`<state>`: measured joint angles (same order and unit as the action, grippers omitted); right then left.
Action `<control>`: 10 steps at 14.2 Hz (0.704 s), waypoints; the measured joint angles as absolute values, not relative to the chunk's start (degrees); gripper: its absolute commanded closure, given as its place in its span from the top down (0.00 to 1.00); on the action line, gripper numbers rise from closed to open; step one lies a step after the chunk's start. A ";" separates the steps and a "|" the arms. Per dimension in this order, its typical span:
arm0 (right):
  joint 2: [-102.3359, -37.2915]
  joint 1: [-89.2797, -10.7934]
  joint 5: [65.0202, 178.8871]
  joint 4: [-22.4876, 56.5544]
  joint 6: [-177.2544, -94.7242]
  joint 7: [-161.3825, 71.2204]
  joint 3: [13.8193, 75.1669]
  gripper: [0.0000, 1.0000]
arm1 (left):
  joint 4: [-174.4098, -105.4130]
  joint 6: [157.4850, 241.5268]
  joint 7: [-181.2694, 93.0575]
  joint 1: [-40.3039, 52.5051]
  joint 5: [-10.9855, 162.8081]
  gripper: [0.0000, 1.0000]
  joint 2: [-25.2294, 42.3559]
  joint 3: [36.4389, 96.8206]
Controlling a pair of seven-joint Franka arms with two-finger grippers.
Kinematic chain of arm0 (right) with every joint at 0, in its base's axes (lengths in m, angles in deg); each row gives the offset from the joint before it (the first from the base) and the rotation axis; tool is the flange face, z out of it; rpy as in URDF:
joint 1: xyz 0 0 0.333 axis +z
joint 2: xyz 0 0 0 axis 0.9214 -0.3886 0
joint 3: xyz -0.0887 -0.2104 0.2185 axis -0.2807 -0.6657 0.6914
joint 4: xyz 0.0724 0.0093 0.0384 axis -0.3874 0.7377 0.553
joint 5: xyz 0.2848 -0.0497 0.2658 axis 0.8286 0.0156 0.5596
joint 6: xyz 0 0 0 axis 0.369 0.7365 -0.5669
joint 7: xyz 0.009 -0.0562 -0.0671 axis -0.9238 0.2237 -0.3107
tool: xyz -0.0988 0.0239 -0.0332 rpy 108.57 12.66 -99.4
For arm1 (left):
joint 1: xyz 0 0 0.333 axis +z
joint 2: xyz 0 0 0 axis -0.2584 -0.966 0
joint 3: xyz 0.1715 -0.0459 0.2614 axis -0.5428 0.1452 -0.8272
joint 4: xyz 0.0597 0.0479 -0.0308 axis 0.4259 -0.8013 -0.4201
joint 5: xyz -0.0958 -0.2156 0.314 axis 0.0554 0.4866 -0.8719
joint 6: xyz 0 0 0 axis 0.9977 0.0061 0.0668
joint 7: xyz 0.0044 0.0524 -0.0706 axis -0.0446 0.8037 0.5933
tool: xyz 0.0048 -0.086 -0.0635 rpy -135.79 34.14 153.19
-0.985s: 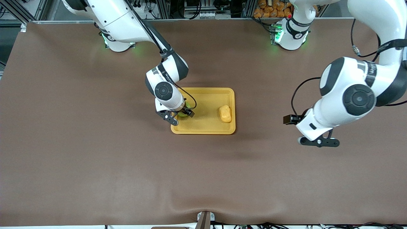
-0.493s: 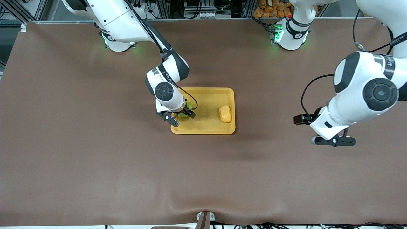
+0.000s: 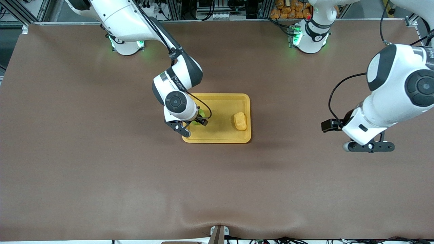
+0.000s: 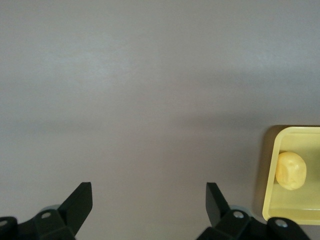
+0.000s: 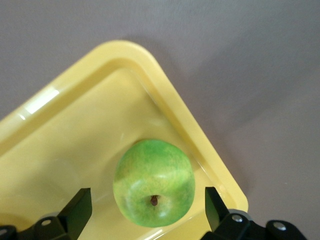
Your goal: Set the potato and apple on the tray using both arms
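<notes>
Apple (image 5: 154, 183) sat released in the tray (image 3: 220, 135), at the right arm's end, right gripper (image 5: 145, 215) spread wide just above it. Potato (image 3: 240, 121) lay at the tray's other end. Left gripper (image 3: 368, 147), empty and open, had swung farther away — both pieces looked delivered.

Brown mat (image 3: 101, 162) spread over the whole table, a wrinkle raised at its edge nearest the front camera, aluminium framing (image 3: 30, 10) and cables seen along the top, orange items (image 3: 288, 8) stacked there, green glow cast on the mat.
</notes>
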<state>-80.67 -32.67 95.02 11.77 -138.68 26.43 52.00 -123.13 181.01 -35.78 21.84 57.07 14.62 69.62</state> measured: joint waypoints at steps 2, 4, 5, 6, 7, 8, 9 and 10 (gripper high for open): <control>-80.36 -32.86 94.93 9.38 -136.11 26.43 50.83 1.00 | -122.90 180.82 -35.79 22.99 57.07 1.00 15.44 69.60; -79.92 -33.51 94.92 5.52 -131.15 26.42 49.83 1.00 | -122.83 180.70 -35.79 23.48 57.07 1.00 16.77 69.57; -79.65 -34.27 94.91 3.40 -128.44 26.42 49.61 1.00 | -122.82 180.59 -35.79 23.66 57.07 1.00 17.65 69.55; -79.40 -35.30 94.91 1.73 -126.47 26.41 49.56 1.00 | -122.80 180.47 -35.79 24.01 57.08 1.00 18.57 69.54; -79.27 -36.18 94.91 0.69 -125.29 26.40 49.56 1.00 | -122.79 180.17 -35.79 24.54 57.08 1.00 19.54 69.51; -79.25 -36.71 94.91 0.15 -124.37 26.40 49.55 1.00 | -122.79 179.40 -35.81 25.12 57.07 1.00 20.43 69.50; -79.25 -36.98 94.91 -0.16 -123.25 26.41 49.51 1.00 | -122.78 178.20 -36.10 25.71 57.07 1.00 21.25 69.51; -79.13 -37.26 94.89 -0.41 -122.16 26.59 49.37 1.00 | -122.78 176.94 -37.16 26.37 57.08 1.00 22.13 69.50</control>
